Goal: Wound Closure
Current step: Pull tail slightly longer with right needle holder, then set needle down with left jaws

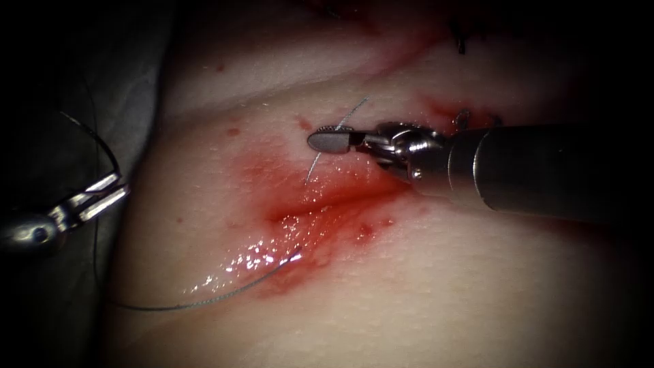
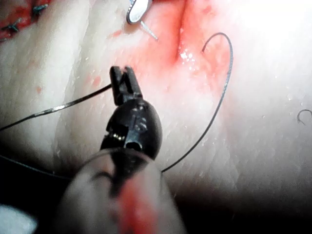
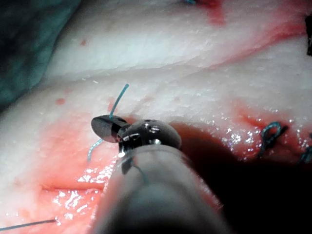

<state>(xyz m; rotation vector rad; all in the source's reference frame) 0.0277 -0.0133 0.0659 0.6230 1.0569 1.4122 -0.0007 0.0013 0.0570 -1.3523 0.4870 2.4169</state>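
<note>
Glistening pork tissue [image 1: 422, 286], red-wet cut [image 1: 306, 218] | right tool [image 1: 334, 140] fingers clenched on short thread tail above cut | left tool [image 1: 102, 194] fingers closed on curved needle | wiry thread [image 1: 204, 300] trailing left.

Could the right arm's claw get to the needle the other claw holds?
Probably yes. The left claw is shut on the needle, seemingly out of the tissue. Only bare tissue lies between it and the right claw, where thread runs.
</note>
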